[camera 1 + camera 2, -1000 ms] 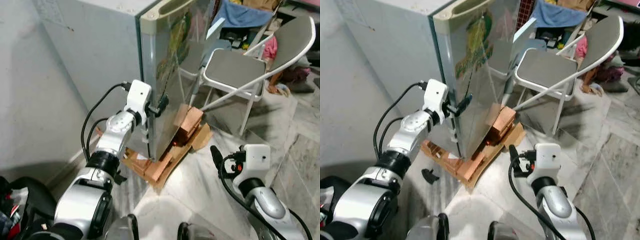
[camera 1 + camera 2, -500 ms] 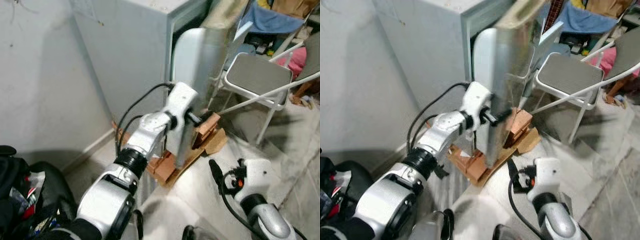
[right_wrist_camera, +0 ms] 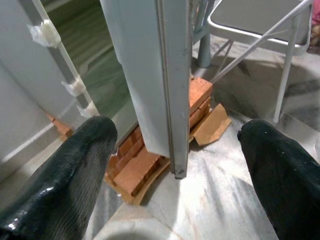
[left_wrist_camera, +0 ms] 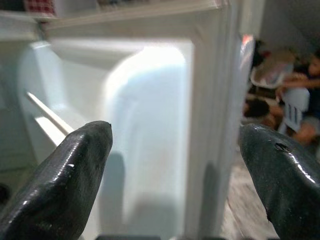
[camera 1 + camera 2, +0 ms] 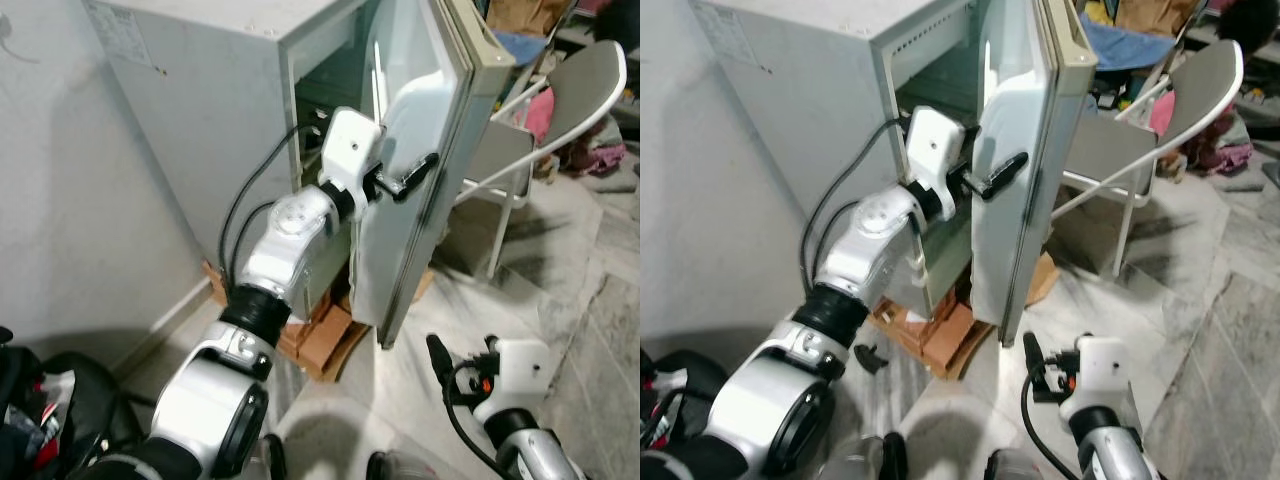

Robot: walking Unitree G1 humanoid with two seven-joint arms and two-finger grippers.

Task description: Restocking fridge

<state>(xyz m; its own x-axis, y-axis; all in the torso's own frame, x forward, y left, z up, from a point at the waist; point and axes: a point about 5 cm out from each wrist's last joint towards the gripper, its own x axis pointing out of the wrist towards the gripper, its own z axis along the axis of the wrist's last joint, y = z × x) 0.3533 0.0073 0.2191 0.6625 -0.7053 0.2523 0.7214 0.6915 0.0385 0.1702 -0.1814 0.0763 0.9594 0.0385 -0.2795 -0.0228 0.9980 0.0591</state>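
One step done: fridge door (image 5: 425,170) stands open w/ left tool (image 5: 405,180) spread against its inner liner; restocking not begun; right tool (image 3: 175,165) spread, idle.

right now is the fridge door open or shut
Open: the fridge door stands swung out from the cabinet, its white inner liner showing, left gripper against it.
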